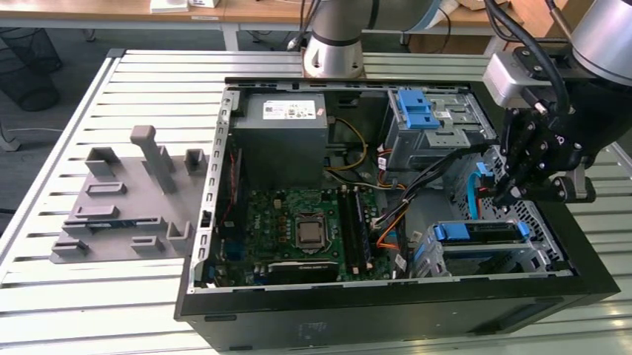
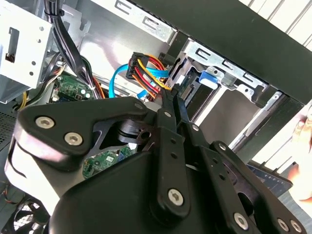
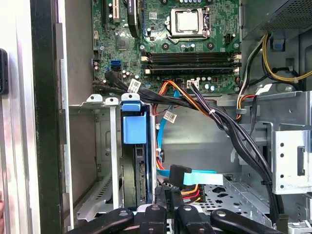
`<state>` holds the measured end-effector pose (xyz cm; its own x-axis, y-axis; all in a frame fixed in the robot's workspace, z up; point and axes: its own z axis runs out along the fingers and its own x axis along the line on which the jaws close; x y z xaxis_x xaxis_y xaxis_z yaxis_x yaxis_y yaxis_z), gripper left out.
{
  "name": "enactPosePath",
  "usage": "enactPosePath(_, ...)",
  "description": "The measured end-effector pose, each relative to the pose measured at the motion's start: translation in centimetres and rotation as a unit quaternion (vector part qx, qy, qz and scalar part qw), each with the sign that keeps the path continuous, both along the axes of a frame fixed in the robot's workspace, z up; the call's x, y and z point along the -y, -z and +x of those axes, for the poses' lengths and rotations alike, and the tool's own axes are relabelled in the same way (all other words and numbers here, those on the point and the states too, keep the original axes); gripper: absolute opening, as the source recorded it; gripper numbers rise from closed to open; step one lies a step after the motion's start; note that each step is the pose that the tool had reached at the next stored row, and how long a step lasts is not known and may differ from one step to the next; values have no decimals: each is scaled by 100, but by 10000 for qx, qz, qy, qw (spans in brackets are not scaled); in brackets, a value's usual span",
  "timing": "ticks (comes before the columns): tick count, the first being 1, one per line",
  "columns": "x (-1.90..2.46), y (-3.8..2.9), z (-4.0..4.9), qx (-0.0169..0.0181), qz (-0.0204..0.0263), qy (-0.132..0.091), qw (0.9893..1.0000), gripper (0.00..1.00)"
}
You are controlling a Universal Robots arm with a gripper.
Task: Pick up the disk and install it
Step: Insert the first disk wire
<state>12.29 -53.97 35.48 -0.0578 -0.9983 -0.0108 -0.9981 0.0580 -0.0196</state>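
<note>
The disk, a dark drive in a blue carrier, sits inside the lower drive cage at the case's front corner on the exterior view's right. In the first wrist view its blue carrier tab stands above the drive edge. My black gripper hangs just beside that cage, over the cables. Its fingers are nearly closed with a thin cable plug between them. The tips lie against the red, yellow and black wire connector next to the disk. A black plug on a light-blue cable lies just beyond the gripper.
The open case lies on a slatted metal table. It holds the motherboard, a grey power-supply box and an upper cage with a bare blue latch. A grey fixture lies beside it. A person's hand shows beyond the case wall.
</note>
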Motion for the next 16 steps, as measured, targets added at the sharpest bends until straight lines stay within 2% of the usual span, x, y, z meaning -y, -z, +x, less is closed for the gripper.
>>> enactPosePath(2, 2, 3, 0, -1, 0, 0, 10000, 16)
enactPosePath(6, 6, 30, 0, -35, 0, -63, 10000, 16)
enactPosePath(8, 9, 42, 0, -41, -1, -76, 10000, 16)
enactPosePath(12, 53, 52, 0, -42, 2, -77, 10000, 16)
enactPosePath(16, 77, 58, 0, -47, 3, -59, 10000, 16)
